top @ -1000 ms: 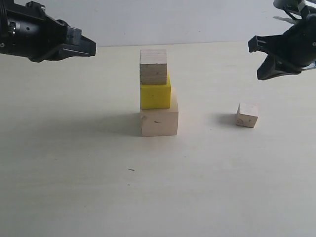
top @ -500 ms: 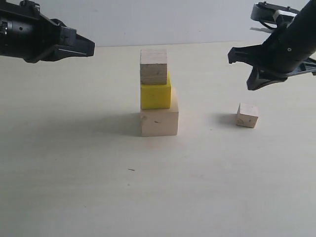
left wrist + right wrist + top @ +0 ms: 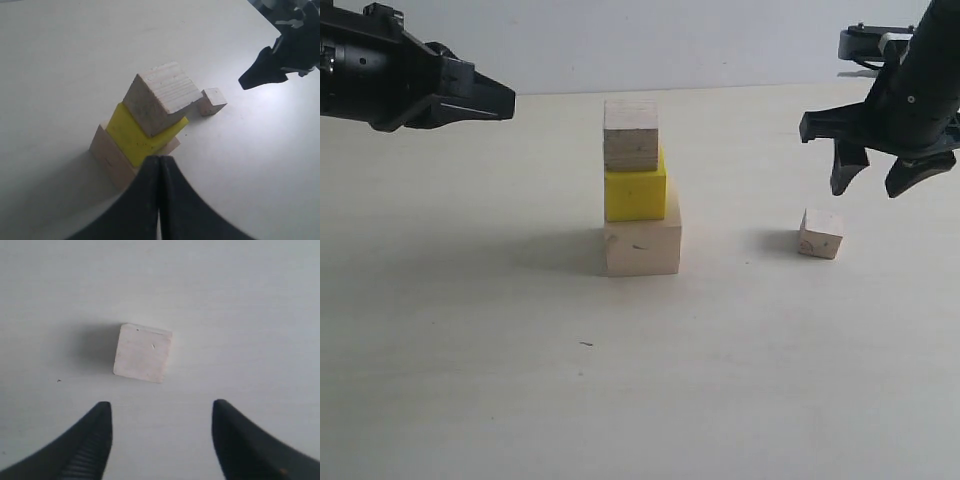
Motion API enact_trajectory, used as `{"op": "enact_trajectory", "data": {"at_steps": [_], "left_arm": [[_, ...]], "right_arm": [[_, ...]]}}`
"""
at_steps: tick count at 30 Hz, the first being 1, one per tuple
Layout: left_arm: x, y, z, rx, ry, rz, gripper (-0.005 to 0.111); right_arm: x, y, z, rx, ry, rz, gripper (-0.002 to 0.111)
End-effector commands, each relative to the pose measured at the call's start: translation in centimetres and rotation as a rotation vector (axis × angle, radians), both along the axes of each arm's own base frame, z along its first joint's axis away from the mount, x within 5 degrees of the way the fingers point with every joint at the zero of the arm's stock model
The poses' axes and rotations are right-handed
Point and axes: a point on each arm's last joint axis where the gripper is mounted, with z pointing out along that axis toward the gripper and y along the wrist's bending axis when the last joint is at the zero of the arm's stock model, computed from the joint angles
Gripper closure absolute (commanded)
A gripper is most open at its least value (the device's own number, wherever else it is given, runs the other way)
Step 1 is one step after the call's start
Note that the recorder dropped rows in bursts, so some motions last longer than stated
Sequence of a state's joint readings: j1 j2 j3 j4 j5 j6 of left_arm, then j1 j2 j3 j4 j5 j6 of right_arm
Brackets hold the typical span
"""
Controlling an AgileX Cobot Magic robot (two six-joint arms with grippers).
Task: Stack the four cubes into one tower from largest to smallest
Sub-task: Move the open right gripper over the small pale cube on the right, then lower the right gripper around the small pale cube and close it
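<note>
A partial tower stands mid-table: the large pale wood cube (image 3: 642, 248) at the base, the yellow cube (image 3: 635, 193) on it, and a smaller wood cube (image 3: 630, 134) on top. The smallest wood cube (image 3: 820, 233) lies alone on the table to the right, also in the right wrist view (image 3: 143, 352). My right gripper (image 3: 869, 186) hangs open just above it and slightly behind, with nothing between its fingers (image 3: 95, 432). My left gripper (image 3: 508, 100) is shut and empty, held high to the left of the tower; its view shows the tower (image 3: 150, 122) beyond its closed tips (image 3: 160, 160).
The pale tabletop (image 3: 470, 380) stretches around the stack. A tiny dark speck (image 3: 586, 344) lies in front of the tower. A pale wall (image 3: 670, 40) bounds the far table edge.
My right gripper has come down and left toward the smallest cube, and its jaws have turned downward and spread open. The left arm has barely moved.
</note>
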State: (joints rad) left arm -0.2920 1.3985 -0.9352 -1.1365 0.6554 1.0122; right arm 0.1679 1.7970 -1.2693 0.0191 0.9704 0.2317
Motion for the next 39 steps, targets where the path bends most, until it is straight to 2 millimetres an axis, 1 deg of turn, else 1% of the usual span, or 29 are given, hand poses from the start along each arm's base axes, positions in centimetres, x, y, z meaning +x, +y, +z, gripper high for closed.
{"op": "enact_trajectory", "data": {"at_steps": [1, 5, 7, 11, 13, 23, 28, 33, 36, 39], "left_arm": [[-0.3, 0.0, 0.1, -0.013, 0.014, -0.017, 0.107], [-0.5, -0.1, 0.1, -0.017, 0.024, -0.034, 0.107], [-0.6, -0.1, 0.1, -0.019, 0.028, -0.04, 0.107], [-0.6, -0.2, 0.1, -0.021, 0.032, -0.048, 0.107], [-0.7, -0.2, 0.1, -0.021, 0.033, -0.05, 0.107], [-0.7, -0.2, 0.1, -0.021, 0.034, -0.059, 0.107], [-0.7, -0.2, 0.1, -0.021, 0.034, -0.059, 0.107], [-0.7, -0.2, 0.1, -0.021, 0.034, -0.059, 0.107], [-0.8, -0.2, 0.1, -0.022, 0.038, -0.066, 0.107], [-0.9, -0.3, 0.1, -0.023, 0.04, -0.077, 0.107]], "right_arm": [[0.8, 0.8, -1.4, 0.076, 0.003, -0.044, 0.034], [1.6, 1.4, -2.6, 0.137, -0.013, -0.091, 0.033], [1.8, 1.4, -3.1, 0.14, -0.009, -0.123, 0.033], [2.1, 1.3, -4.5, 0.121, 0.022, -0.134, 0.033], [2.1, 1.3, -4.8, 0.115, 0.031, -0.152, 0.033], [2.6, 0.8, -5.2, 0.064, -0.008, -0.163, 0.033], [2.8, 0.8, -5.8, 0.063, 0.008, -0.167, 0.033], [3.6, 0.9, -5.6, 0.059, 0.028, -0.161, 0.033], [4.0, 1.0, -5.5, 0.058, 0.035, -0.157, 0.036], [4.1, 1.0, -5.8, 0.05, 0.057, -0.153, 0.037]]}}
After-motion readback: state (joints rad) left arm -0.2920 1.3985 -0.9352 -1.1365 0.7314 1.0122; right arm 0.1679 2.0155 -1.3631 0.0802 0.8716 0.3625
